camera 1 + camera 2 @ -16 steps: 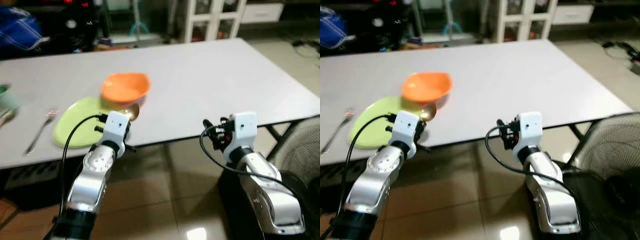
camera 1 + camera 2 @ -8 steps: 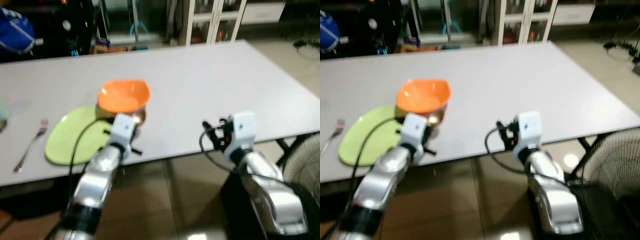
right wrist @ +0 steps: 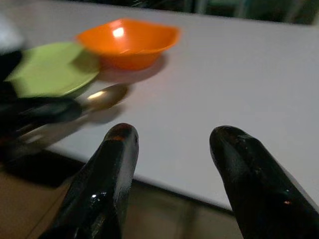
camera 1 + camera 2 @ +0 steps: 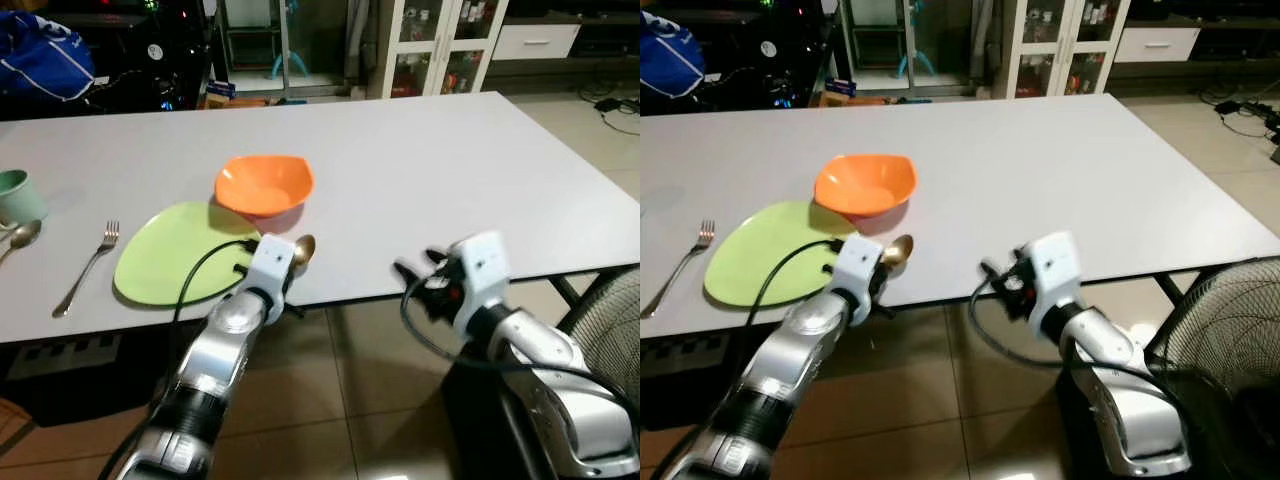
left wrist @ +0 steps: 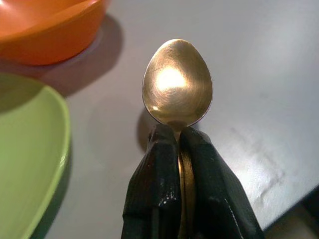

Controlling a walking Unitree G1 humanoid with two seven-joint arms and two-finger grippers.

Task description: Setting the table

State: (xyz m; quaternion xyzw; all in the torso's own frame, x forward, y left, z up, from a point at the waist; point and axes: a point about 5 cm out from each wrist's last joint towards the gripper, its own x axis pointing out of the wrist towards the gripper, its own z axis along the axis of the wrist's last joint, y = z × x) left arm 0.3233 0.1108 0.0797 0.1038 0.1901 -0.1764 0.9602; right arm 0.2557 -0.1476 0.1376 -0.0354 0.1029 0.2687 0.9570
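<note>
1. While the left end effector [image 5: 179,149] pinches the spoon [image 5: 177,84] by its handle, the bowl end hangs over the table [image 4: 420,170] just beside the plate [image 4: 170,265].
2. Next, I judge: lower, release beside plate.
3. Right end effector [image 3: 172,144] gapes empty, near the table's edge.

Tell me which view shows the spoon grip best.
Left wrist view: the left gripper fingers are shut on the gold spoon just below its bowl, over the table. Eye views show the spoon small beside the green plate. Right wrist view shows it blurred.
</note>
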